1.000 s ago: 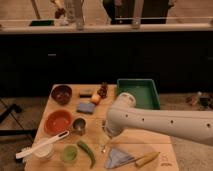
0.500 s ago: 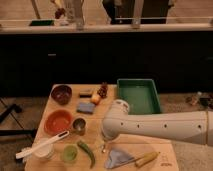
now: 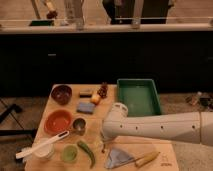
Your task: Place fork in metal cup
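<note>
The biggest thing is the wooden table (image 3: 167,156), and on it stands the little metal cup (image 3: 79,125). I tell every place from that cup.

Next in size is the white robot arm (image 3: 160,128). It reaches in from the right of the cup. A second ago its round end was farther from the cup. Now it has slid closer and sits just to the right of it.

The green tray (image 3: 120,98) is behind the cup and off to the right, well apart from it. The orange bowl (image 3: 58,121) is just to the left of the cup, almost touching. The long white spoon (image 3: 42,144) lies in front of the cup, with its tip near the rim.

The fork (image 3: 103,147) lies on the table just to the right of the cup. The arm covers most of it, and only a small bit peeks out below. It is not in the cup yet.

The claw (image 3: 104,142) hangs under the arm's round end, right over the fork. It is wide and holds nothing.

I think the arm has come over to pick up the fork. The grab is not done yet.
</note>
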Controlling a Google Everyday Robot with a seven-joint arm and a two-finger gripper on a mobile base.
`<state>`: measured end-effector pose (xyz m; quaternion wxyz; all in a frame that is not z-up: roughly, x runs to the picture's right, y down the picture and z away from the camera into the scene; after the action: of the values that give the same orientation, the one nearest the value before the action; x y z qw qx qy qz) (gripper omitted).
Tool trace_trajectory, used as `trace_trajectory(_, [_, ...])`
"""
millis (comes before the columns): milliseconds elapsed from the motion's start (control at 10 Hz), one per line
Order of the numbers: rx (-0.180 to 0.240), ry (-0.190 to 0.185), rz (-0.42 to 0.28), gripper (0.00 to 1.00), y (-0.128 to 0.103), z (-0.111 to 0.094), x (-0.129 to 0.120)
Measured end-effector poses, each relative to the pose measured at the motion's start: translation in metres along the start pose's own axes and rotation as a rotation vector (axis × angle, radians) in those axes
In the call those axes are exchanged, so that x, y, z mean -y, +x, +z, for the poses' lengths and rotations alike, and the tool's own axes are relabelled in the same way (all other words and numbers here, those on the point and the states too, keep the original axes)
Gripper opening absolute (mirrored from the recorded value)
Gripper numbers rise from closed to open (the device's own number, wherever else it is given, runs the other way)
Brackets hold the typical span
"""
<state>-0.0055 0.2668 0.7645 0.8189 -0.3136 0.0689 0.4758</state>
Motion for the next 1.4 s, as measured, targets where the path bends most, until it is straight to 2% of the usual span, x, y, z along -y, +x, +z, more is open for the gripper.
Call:
trace_trajectory(500, [0.021,-0.060,-0.073,0.80,-0.028,0.021,-0.013])
trace_trajectory(800, [0.023,-0.078,-0.089,0.80,-0.036,0.030,-0.014])
trace_trajectory(1200, [0.013,-0.080,-0.095,0.80,-0.037,0.038,-0.013])
trace_trajectory(1400, [0.007,-0.052,-0.096,0.80,-0.036,0.041,-0.013])
